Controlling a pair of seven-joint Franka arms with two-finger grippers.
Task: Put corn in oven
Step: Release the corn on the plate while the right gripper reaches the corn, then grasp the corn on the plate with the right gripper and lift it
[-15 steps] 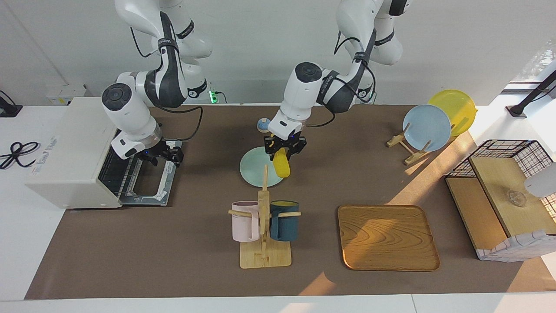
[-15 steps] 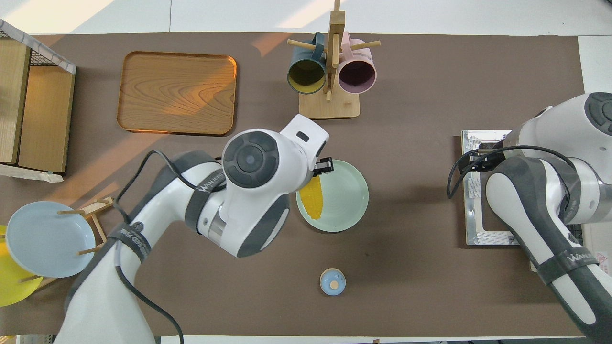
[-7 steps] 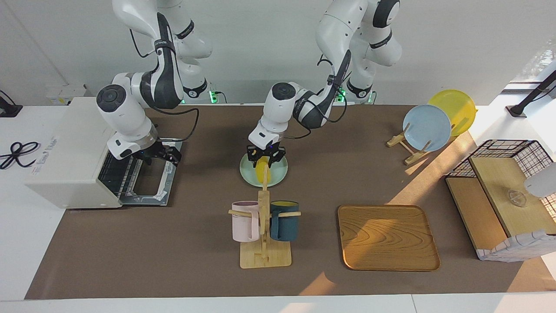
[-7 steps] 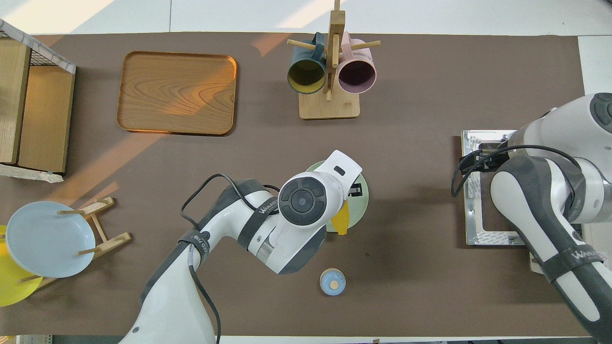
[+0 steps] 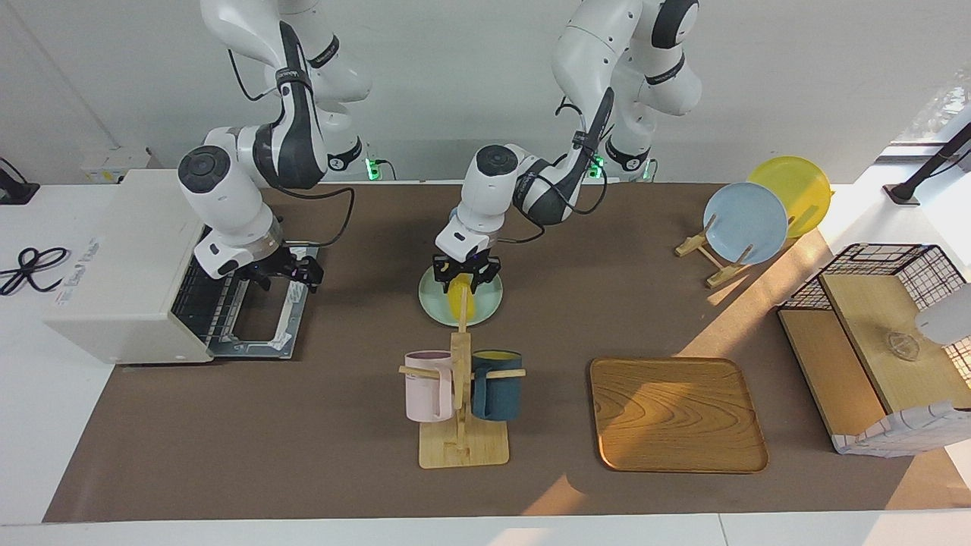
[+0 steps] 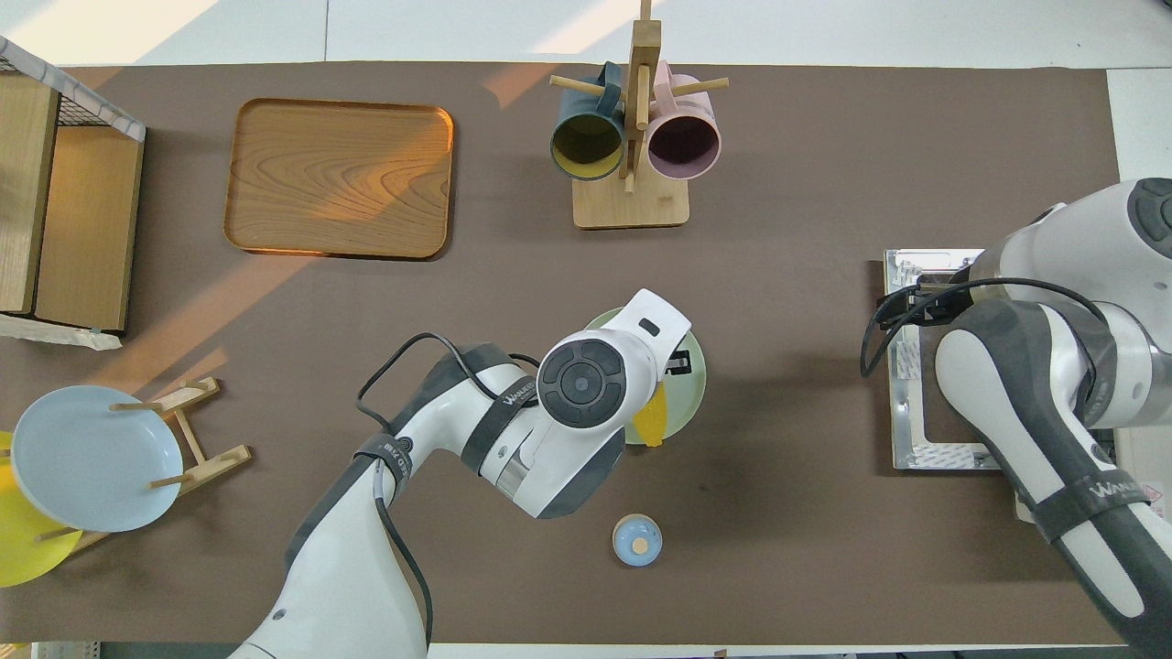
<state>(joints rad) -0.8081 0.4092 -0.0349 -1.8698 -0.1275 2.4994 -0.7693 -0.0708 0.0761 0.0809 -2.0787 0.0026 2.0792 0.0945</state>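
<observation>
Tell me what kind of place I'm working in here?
Likely a robot lab's mock kitchen: a toaster oven with its door down, mugs hanging on a wooden rack, and plates on a stand, all on a brown mat.

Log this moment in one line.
left end effector: around corn, over plate | right end effector: open, over oven door | corn not in oven
</observation>
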